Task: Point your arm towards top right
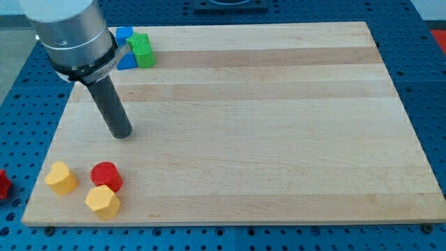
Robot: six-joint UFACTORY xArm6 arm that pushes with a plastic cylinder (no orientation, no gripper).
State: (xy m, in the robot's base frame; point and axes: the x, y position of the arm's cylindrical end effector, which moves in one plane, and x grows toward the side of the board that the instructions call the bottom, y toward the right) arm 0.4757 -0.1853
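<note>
My tip (122,132) rests on the wooden board (265,125) at the view's left, about midway down. A red cylinder (106,176) lies below it near the bottom left. A yellow heart-shaped block (61,178) sits left of the red cylinder. A yellow hexagonal block (102,202) touches the red cylinder from below. At the top left a green block (142,49) sits against a blue block (123,34) and a second blue block (127,61), both partly hidden by the arm.
The arm's grey body (70,31) covers the board's top left corner. A red object (3,185) lies off the board at the view's left edge. Blue perforated table surrounds the board.
</note>
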